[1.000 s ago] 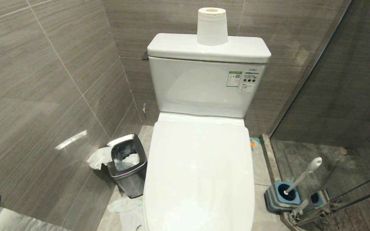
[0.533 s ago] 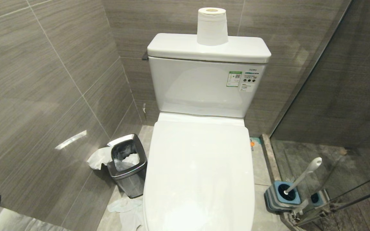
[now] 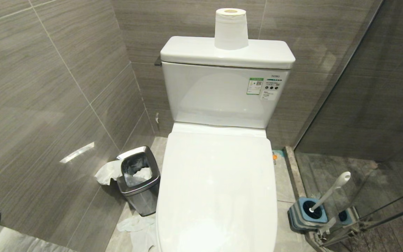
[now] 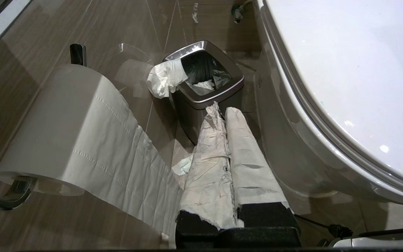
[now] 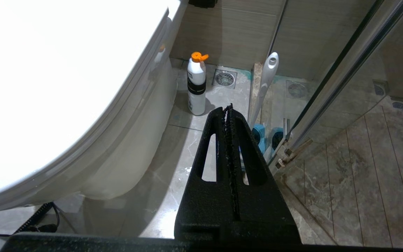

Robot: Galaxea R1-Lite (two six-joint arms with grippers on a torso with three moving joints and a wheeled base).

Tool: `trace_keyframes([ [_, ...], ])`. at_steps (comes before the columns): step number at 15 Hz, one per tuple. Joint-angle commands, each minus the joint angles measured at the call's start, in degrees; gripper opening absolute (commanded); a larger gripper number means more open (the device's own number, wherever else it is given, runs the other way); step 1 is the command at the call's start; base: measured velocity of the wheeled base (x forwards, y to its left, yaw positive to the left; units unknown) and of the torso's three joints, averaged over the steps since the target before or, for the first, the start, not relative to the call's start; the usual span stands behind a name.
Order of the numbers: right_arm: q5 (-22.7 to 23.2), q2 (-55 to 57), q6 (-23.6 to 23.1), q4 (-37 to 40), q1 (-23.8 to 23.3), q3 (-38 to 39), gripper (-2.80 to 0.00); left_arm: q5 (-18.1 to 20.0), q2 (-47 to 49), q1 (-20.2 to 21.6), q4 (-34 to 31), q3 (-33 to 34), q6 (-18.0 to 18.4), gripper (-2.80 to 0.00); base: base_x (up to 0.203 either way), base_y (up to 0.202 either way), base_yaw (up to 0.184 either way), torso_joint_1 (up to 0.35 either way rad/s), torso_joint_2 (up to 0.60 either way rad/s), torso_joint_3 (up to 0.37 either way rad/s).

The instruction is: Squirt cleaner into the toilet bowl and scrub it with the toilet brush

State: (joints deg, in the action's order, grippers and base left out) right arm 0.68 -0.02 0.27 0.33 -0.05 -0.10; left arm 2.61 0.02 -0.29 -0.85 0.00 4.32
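Bright, sharp views; glare on toilet lid [image 5: 47,70], glossy wall tiles [image 3: 77,153].

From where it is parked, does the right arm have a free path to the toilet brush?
Probably yes: the shut right gripper points at the toilet brush, upright in its holder, with bare floor between.

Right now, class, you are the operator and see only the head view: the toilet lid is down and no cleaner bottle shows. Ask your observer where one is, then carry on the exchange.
Observer: The right wrist view shows a white bottle with an orange cap, upright on the floor beside the toilet.
Operator: Is the right claw free to fetch it?
Observer: The right claw is shut and empty, pointing toward the toilet brush.
Operator: And the left?
Observer: The left claw, its fingers wrapped in a whitish covering, is shut and empty, by the waste bin.
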Motion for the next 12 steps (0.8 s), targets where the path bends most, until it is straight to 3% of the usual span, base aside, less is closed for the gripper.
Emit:
trace_keyframes([
  [1,0.0,0.0,0.0,0.0,0.0,0.0,-2.8,0.0,0.1,0.0,0.0,0.2,0.0,-2.8,0.0,0.0,0.0,0.0,0.0,0.0],
  [12,0.0,0.0,0.0,0.0,0.0,0.0,-2.8,0.0,0.1,0.0,0.0,0.2,0.0,-2.8,0.0,0.0,0.0,0.0,0.0,0.0],
])
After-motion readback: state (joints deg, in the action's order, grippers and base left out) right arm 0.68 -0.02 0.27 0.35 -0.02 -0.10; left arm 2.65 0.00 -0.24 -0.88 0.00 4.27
